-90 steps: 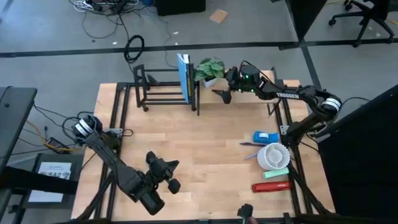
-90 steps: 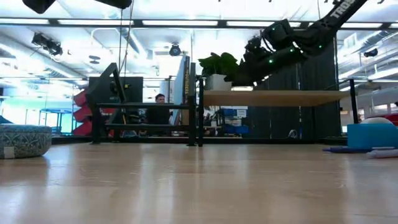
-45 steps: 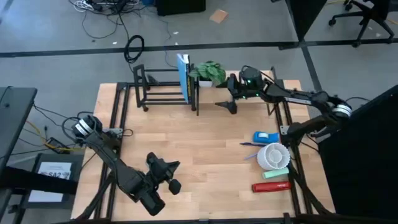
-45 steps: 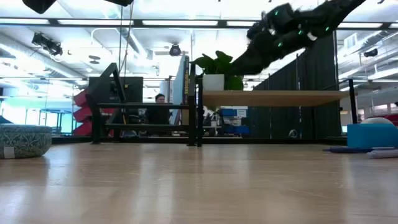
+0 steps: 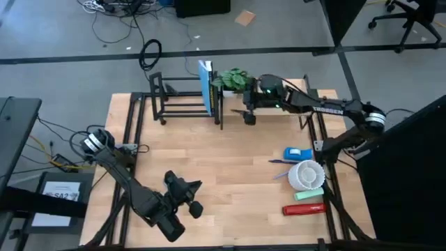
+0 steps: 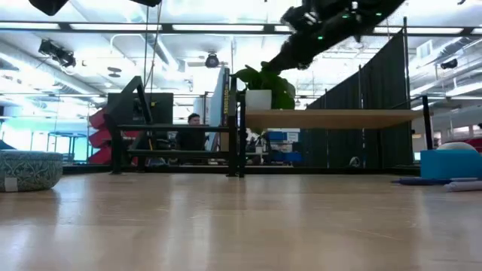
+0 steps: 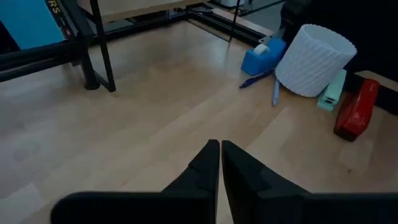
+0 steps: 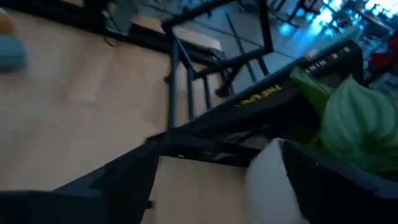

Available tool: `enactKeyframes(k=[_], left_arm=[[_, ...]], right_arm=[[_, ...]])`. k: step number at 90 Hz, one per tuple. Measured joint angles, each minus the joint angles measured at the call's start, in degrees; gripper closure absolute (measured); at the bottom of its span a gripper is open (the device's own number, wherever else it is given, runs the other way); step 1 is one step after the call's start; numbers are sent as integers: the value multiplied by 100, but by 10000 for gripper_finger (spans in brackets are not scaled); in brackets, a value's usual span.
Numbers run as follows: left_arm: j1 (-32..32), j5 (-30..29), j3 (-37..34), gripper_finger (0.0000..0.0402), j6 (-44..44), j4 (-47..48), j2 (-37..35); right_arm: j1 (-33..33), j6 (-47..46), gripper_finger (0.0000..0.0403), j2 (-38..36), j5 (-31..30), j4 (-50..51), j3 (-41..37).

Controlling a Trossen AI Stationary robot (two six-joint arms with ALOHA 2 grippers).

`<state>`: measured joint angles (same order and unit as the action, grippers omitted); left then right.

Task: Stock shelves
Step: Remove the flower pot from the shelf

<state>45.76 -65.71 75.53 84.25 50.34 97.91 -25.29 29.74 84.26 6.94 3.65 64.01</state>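
**A:** Starting at the left, where's the left tool?

**B:** The left tool (image 5: 189,196) hangs high over the near-left part of the surface (image 5: 230,160), well apart from everything else. In its wrist view the two fingers (image 7: 205,168) are pressed together, with nothing between them.

**A:** And the shelves?

**B:** At the far edge. The black metal-rod rack (image 5: 182,99) stands left of centre, with a blue book (image 5: 206,88) upright at its right end. Just to the right is the wooden plank stand (image 6: 331,118), whose top sits level with the rack's upper rail in the low view.

**A:** Anything on the plank?

**B:** A potted plant (image 5: 235,79) in a white pot (image 6: 259,99) stands at its left end, just beside the book.

**A:** The right tool?

**B:** The right tool (image 5: 249,111) reaches in from the right, over the plank stand and next to the plant. Its wrist view shows the white pot between the spread fingers and a green leaf (image 8: 357,121) beyond the right one, but I cannot tell whether they touch the pot.

**A:** Farther right?

**B:** A blue tape dispenser (image 5: 298,154), a white ribbed cup (image 5: 306,174), a pale green block (image 5: 309,193) and a red stapler (image 5: 304,208) are clustered near the right edge.
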Motion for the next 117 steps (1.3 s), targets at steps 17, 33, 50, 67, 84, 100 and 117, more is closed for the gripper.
enactKeyframes(k=[17,33,50,67,84,100,117], left_arm=[[0,0,0,402,-2,-13,0],[0,0,0,402,-2,-33,0],[0,0,0,402,-20,-32,-2],[0,0,0,402,-22,-45,-2],[0,0,0,402,-24,-131,-2],[0,0,0,402,-24,-131,-2],[0,0,0,402,-24,-141,-2]], right_arm=[[-190,96,97,662,-518,807,767],[-294,86,97,861,-732,1202,1008],[-312,81,97,848,-744,1482,1021],[-312,79,120,842,-741,1575,1021],[-309,85,204,840,-1035,1577,1021],[-307,96,311,842,-1836,1584,1018],[-224,109,395,725,-2243,1683,1003]])
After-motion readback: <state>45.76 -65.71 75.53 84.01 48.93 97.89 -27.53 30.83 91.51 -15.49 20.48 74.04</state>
